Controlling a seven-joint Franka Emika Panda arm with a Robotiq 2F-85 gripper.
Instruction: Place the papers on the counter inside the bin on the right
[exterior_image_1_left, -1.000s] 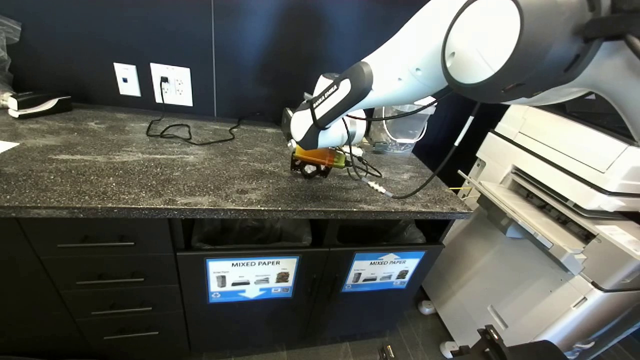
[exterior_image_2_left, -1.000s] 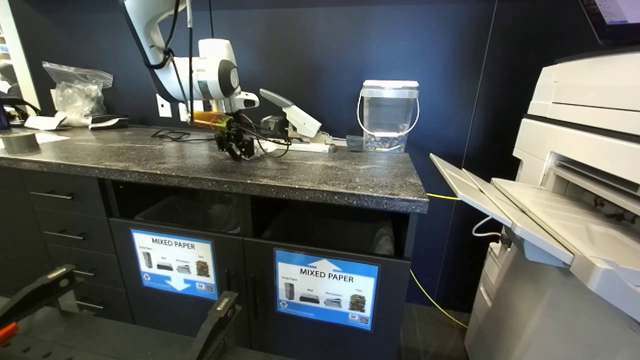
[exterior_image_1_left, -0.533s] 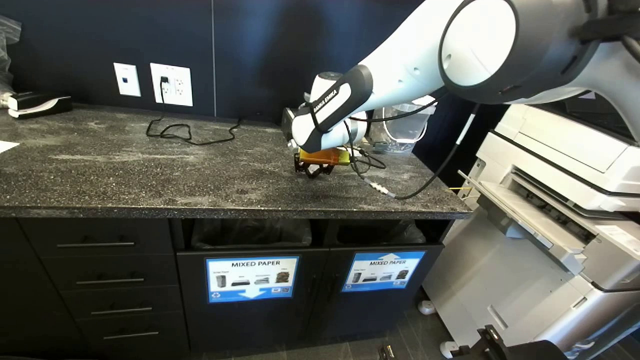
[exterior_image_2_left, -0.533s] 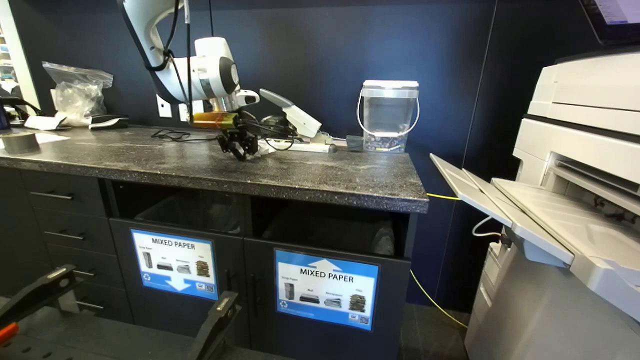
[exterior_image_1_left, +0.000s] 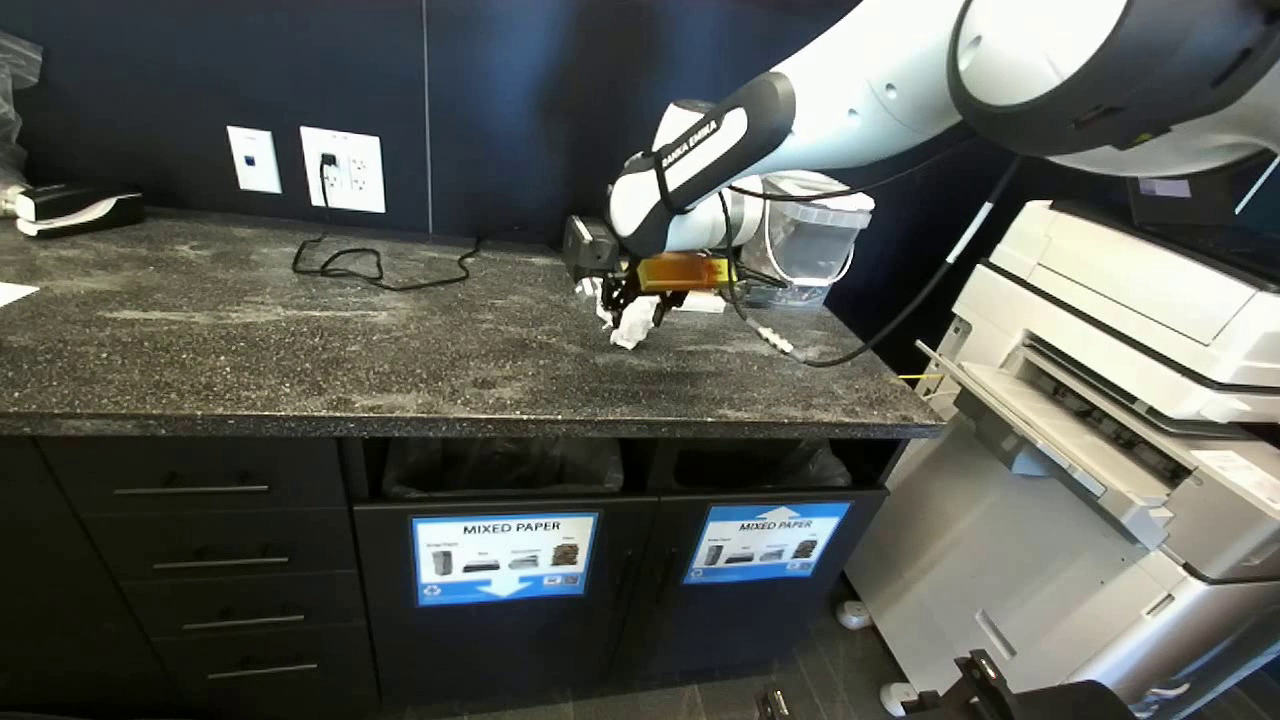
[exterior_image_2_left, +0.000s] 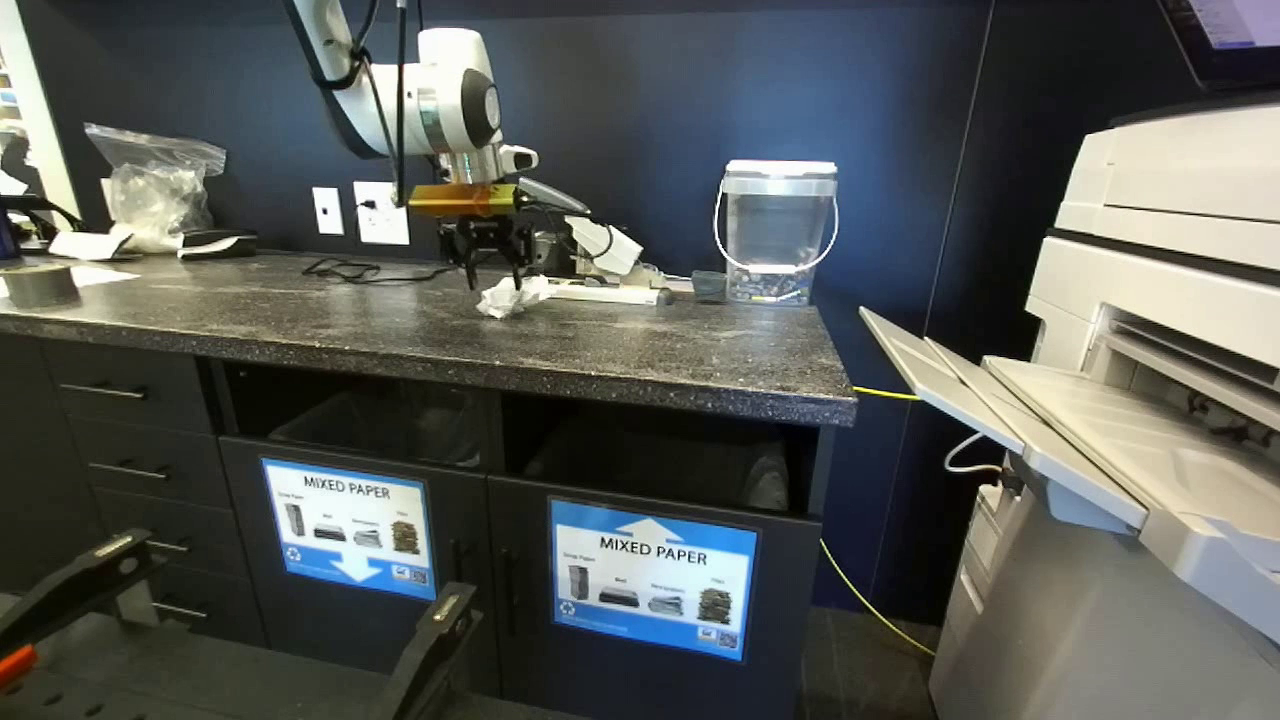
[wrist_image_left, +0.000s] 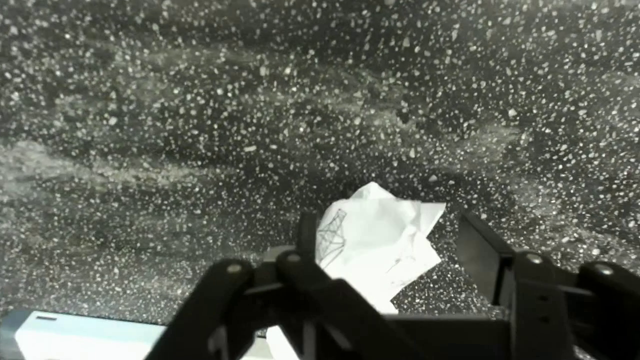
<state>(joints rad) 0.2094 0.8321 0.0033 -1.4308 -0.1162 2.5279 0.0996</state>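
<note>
Against a dark wall (exterior_image_2_left: 640, 90), can see a long speckled counter (exterior_image_2_left: 700, 345), with open stone by the front edge out to the right-hand corner. Past that corner, across a gap, see a big pale printer (exterior_image_2_left: 1120, 440). In both exterior views, notice a white arm (exterior_image_1_left: 860, 100) angled down over the stone. Under the counter's right end, find the dark mouth of the right-hand bin (exterior_image_2_left: 660, 465). Near that end, by the wall, see a clear tub (exterior_image_2_left: 780, 225). Left of that, find a white bar (exterior_image_2_left: 615, 294). Left again, see a black gripper (exterior_image_2_left: 495, 283) hovering with fingers (wrist_image_left: 480, 260) well parted. Below and between those, find crumpled white paper (wrist_image_left: 372, 235) loose on the counter, well back from the front edge.
</note>
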